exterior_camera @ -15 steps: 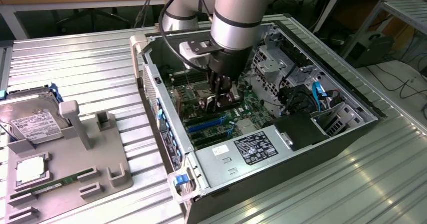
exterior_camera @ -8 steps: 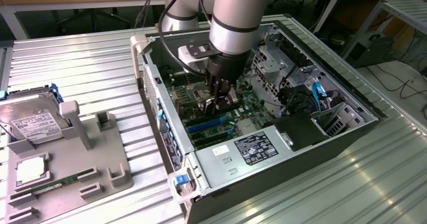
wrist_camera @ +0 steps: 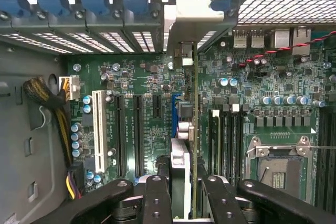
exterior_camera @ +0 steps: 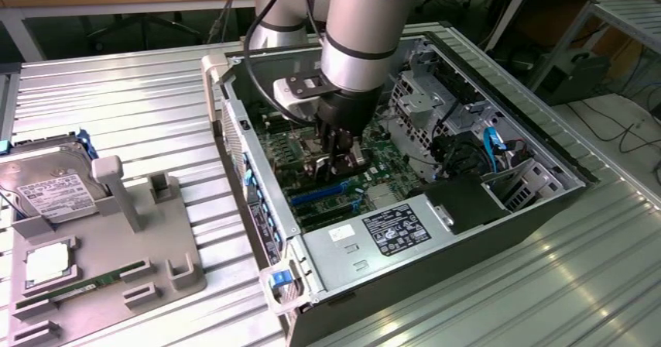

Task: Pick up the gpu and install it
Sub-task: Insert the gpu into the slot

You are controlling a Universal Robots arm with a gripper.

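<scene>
Now the black 2-fingered gripper [wrist_camera: 184,192] pinches the thin dark gpu [wrist_camera: 195,129] edge-on, held upright with its edge above the board, off to one side of the blue motherboard slot [wrist_camera: 175,116], silvery bracket [wrist_camera: 190,14] toward the case's rear wall.

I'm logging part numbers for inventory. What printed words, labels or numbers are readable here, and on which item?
No text is legible enough to quote.
Black label on the power supply: print too small.
White sticker beside it: blurred.
White label on the hard drive: lines of print, unreadable.
Slot markings on the motherboard: too small.
</scene>
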